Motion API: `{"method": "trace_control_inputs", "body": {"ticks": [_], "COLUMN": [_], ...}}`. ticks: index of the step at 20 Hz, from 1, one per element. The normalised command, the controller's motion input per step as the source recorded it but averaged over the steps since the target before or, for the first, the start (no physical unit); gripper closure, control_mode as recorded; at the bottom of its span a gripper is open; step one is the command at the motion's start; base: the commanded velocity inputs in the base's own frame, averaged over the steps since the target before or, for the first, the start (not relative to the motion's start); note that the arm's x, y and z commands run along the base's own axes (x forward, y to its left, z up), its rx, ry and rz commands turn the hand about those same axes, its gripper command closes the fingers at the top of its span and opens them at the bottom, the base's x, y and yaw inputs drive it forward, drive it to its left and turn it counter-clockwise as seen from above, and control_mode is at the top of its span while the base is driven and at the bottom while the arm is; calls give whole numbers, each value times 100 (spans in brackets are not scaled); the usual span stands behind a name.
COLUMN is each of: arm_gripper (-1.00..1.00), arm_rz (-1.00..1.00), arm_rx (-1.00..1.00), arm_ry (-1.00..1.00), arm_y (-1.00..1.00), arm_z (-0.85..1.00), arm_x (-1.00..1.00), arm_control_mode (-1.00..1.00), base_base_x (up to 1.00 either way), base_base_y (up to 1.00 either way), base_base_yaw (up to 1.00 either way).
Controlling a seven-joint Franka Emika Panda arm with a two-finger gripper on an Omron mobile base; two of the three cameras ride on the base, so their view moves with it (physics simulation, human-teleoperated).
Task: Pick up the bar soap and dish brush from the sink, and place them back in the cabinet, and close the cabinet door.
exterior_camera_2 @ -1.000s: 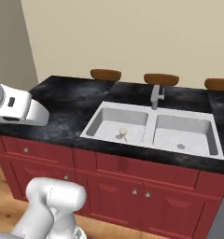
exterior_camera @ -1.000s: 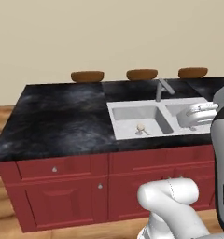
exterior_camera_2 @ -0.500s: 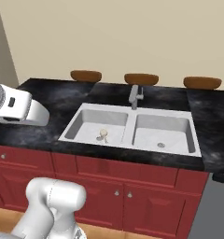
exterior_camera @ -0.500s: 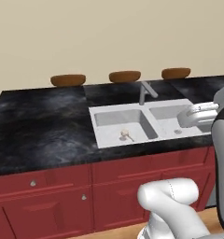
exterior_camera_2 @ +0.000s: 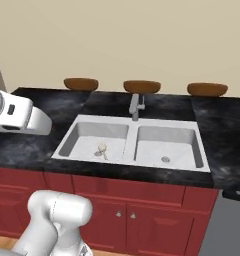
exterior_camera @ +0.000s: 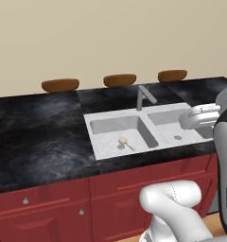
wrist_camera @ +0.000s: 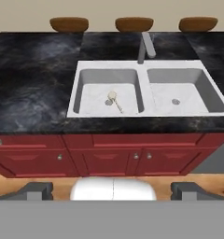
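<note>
Lying in left basin of pale double sink (wrist_camera: 146, 65): tan round-headed dish brush (wrist_camera: 114, 100); hand (wrist_camera: 112, 189) spread wide, empty.

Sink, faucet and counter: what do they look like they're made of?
The sink looks like matte light grey-white composite or enamel, with no shine. The faucet looks like brushed grey metal. The counter looks like polished black stone, judging by its cloudy grey marbling. All is rendered, so these are guesses.

Counter (wrist_camera: 34, 88): black marbled stone, faint sheen. Sink (wrist_camera: 143, 70) set in it: smooth matt light grey. Faucet (wrist_camera: 145, 45) behind sink: dull grey metal. Brush (wrist_camera: 115, 100) in sink: pale wood. Drawers (wrist_camera: 44, 142) below sink: matt red panels.
</note>
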Motion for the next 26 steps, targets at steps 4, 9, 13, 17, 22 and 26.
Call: {"method": "trace_control_inputs", "body": {"ticks": [4,9,13,17,22,26], "arm_gripper": [-100,-100,-100,-100,-100,-100], "arm_rz": [0,0,0,0,0,0], "arm_rx": [0,0,0,0,0,0], "arm_ry": [0,0,0,0,0,0], "arm_y": [0,0,0,0,0,0], "arm_z": [0,0,0,0,0,0], "arm_x": [0,0,0,0,0,0], "arm_control_mode": [100,100,100,100,100,100], "base_base_x": [50,46,36,31,36,33], "base_base_y": [-23,-31,-37,-37,-25,0], "base_base_yaw": [0,7,4,0,0,0]}}
